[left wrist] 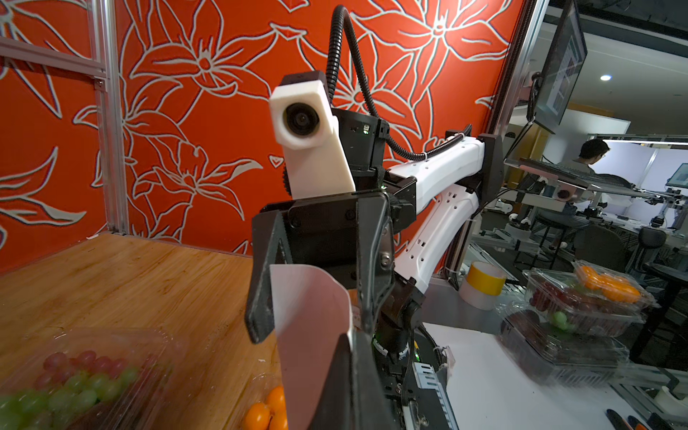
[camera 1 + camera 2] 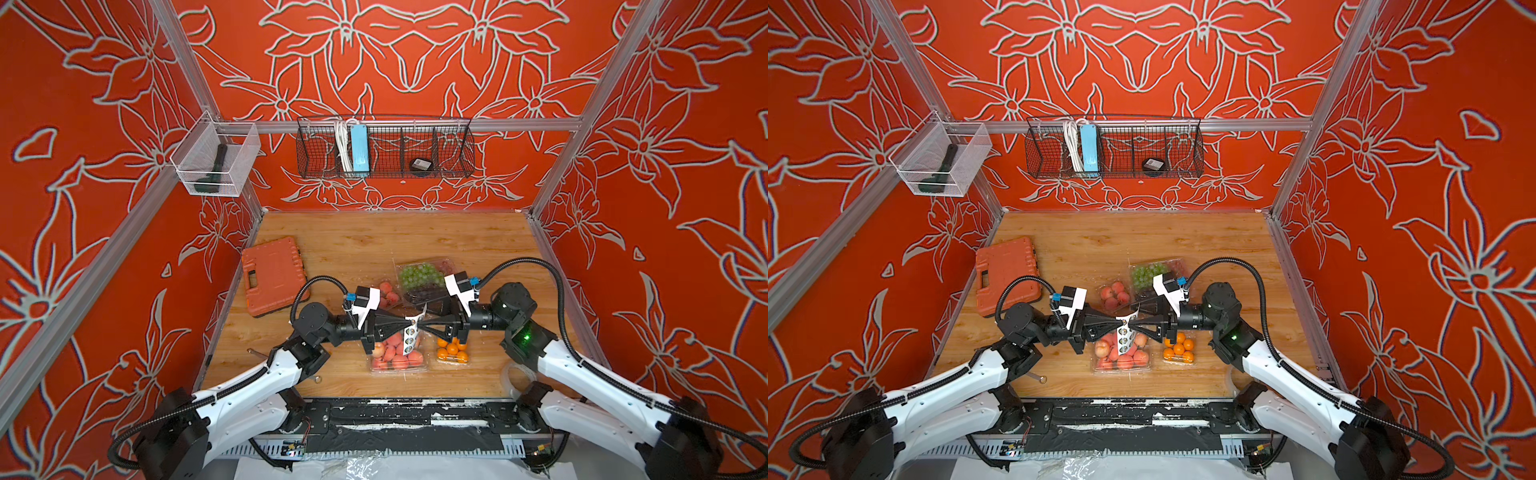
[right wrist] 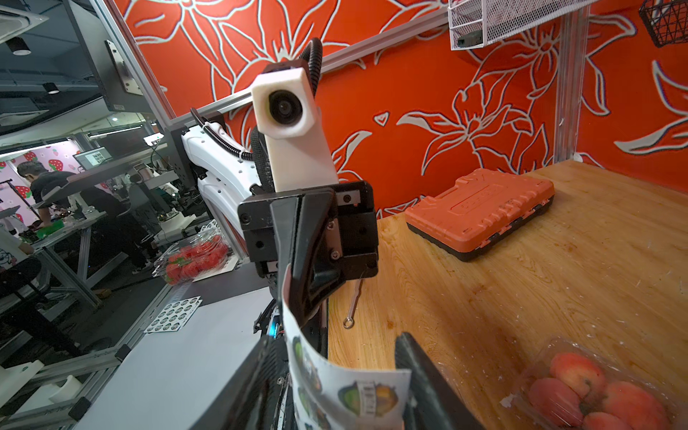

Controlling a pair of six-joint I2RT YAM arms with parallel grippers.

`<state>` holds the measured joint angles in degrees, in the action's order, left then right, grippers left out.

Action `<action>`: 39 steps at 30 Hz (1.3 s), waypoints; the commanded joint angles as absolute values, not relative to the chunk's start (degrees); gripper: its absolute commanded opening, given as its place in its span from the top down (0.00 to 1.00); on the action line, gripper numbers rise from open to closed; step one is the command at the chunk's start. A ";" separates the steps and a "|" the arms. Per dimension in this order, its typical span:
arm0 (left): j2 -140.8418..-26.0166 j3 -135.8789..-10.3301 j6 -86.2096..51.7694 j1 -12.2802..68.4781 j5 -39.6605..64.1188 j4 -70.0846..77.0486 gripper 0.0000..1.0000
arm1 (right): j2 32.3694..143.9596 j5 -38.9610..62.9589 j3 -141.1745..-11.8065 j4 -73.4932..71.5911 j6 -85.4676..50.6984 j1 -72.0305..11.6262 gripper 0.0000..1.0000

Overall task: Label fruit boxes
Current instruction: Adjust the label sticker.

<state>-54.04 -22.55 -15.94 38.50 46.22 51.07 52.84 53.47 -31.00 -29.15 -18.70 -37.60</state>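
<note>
Limp sticker sheet (image 3: pixel 357 391) is hanging pinched in jaws of the left gripper (image 2: pixel 406 325), with jaws of the right gripper (image 2: pixel 420 327) gaping around it. Clamshell fruit boxes (image 2: pixel 399 359) are sitting beneath on the counter (image 2: pixel 374 241), probably light, flexing, best braced at rims.

— What sort of place is this?
— A robotics lab: a booth with a metal frame (image 2: pixel 519 124) and printed red walls (image 2: pixel 83 187). Outside stand a monitor (image 1: pixel 558 70), workbenches (image 3: pixel 56 238) and a man (image 1: pixel 592 156) at another rig.
</note>
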 commanded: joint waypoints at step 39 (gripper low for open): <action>-58.79 -23.86 -17.28 38.06 53.91 54.51 1.00 | 53.08 51.74 -32.87 -25.75 -14.27 -37.94 0.41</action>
<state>-58.52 -22.50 -17.37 38.28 52.71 53.21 52.86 50.85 -31.14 -24.23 -14.37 -37.58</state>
